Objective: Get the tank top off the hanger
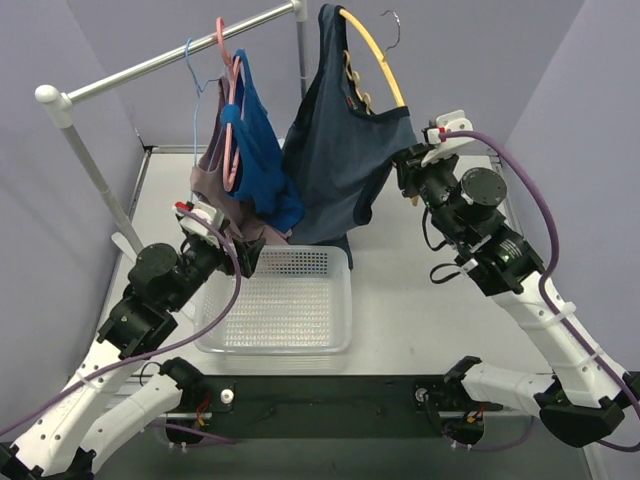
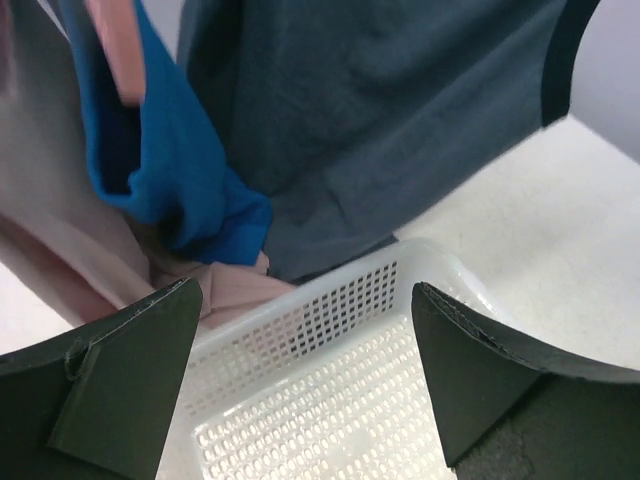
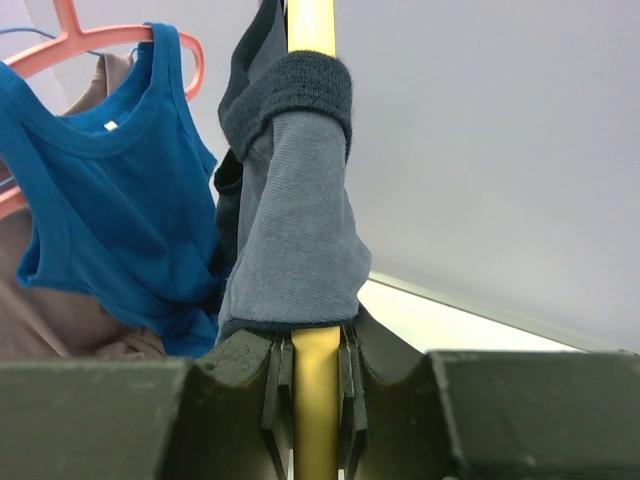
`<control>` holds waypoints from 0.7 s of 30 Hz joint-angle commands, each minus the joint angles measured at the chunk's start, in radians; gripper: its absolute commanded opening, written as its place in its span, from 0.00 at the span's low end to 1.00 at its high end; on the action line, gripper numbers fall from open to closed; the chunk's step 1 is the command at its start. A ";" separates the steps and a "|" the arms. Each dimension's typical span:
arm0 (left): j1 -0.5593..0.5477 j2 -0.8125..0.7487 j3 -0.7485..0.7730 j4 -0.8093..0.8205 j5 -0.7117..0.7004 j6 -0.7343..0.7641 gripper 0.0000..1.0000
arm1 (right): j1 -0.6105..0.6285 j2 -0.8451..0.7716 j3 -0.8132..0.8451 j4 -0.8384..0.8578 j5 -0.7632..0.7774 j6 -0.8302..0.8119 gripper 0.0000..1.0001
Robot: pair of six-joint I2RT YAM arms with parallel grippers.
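A: While the right pincer (image 1: 408, 172) is clenched on the hanger (image 1: 375, 65), what worries you from above?

B: That hanger stands steeply on end, gripped at its low tip, and its hook looks free of the rod (image 1: 180, 55). The tank top (image 1: 345, 150) drapes from it over the middle of the tabletop's (image 1: 410, 310) far edge, its hem at the basket's (image 1: 340, 300) far rim. With one end held, I judge the hanger could swivel or slip, dropping both.

A: And the left pincer (image 1: 248, 256)?

B: Spread wide and holding nothing, well above the basket's far left corner.

A: Its own camera?

B: The fingers (image 2: 130, 380) stand well apart over the basket (image 2: 430, 255) and touch nothing. The tank top (image 2: 380, 120) hangs just beyond, with the blue top (image 2: 170, 170) against it. A careless grab could catch that one instead.

A: Right wrist view?

B: The jaws are closed on the hanger (image 3: 316, 400), just under the strap (image 3: 300, 230) wrapped round it. Whether cloth is pinched too, I cannot tell. If so, the strap may refuse to slide off, and a tug could stretch it.
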 commanded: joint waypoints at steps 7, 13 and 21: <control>0.002 0.195 0.525 0.008 0.174 0.049 0.90 | -0.006 -0.209 -0.070 -0.135 -0.126 0.055 0.00; 0.000 0.313 0.617 0.174 0.324 -0.026 0.86 | -0.004 -0.290 -0.136 -0.198 -0.270 0.103 0.00; -0.076 0.503 0.712 0.294 0.374 -0.053 0.82 | 0.005 -0.269 -0.147 -0.244 -0.398 0.146 0.00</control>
